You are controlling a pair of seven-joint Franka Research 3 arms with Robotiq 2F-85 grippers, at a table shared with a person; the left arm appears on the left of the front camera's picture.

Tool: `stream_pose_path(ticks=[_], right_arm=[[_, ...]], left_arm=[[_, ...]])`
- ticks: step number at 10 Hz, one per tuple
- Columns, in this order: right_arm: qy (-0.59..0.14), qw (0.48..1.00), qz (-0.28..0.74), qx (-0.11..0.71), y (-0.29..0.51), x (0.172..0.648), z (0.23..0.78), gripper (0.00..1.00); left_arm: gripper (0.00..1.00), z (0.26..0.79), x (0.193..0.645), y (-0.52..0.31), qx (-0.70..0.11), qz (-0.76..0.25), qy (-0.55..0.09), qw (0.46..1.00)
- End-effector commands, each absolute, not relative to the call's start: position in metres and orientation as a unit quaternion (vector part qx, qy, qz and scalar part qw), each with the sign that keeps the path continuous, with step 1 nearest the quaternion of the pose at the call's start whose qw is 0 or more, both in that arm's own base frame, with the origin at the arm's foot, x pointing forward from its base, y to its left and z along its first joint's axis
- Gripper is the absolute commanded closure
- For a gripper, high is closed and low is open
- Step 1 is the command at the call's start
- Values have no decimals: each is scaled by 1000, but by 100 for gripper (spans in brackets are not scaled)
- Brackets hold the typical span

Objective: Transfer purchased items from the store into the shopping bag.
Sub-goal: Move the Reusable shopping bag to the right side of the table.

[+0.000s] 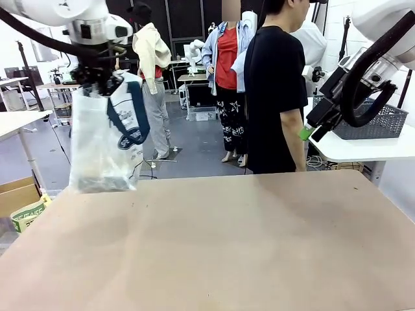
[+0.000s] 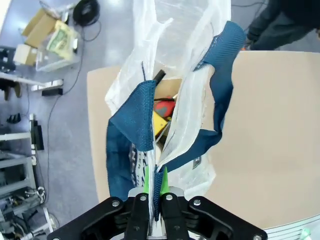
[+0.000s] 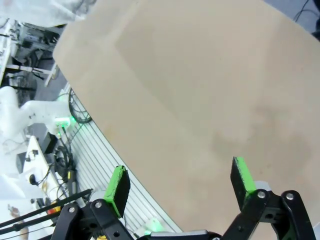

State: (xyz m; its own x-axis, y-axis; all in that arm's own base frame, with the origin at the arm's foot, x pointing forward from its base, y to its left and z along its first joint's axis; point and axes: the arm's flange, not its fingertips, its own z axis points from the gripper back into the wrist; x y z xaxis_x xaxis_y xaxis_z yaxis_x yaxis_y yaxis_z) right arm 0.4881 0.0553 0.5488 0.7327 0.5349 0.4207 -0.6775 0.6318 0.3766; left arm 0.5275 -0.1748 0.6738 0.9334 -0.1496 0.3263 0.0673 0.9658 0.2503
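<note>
In the upper left of the front view the left gripper [image 1: 98, 76] hangs the shopping bag [image 1: 107, 139] just above the table [image 1: 214, 246], at its far left edge; the bag's bottom looks close to the surface, but whether it touches cannot be told. The left wrist view adds what the front one lacks: the green fingers [image 2: 146, 181] pressed together on the bunched plastic of the shopping bag [image 2: 185, 110] with a navy strap handle [image 2: 142, 112] draped beside them, and, down the bag's open mouth, yellow and red items [image 2: 162, 115] too jumbled to name. The right gripper [image 1: 310, 133] is raised at the right of the front view beside the person [image 1: 275, 91], one green pad showing; in its own view the right gripper [image 3: 182, 182] has its fingers spread wide over bare table [image 3: 200, 85], holding nothing. The tabletop's middle and right lie open.
</note>
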Motion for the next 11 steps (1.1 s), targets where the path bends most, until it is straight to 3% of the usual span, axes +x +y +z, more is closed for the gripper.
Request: stream_pose_path(ticks=[1, 3, 6, 11], right_arm=[[-132, 895, 334, 264, 58, 487, 550, 0], [-132, 895, 334, 264, 58, 487, 550, 0], [-132, 895, 334, 264, 58, 487, 550, 0], [-132, 895, 334, 264, 58, 487, 550, 0]], left_arm=[[100, 665, 514, -132, 128, -13, -171, 977], [100, 647, 510, -89, 153, 5, -170, 974], [100, 611, 503, -51, 126, -26, -194, 972], [100, 558, 500, -35, 102, -42, -219, 969]])
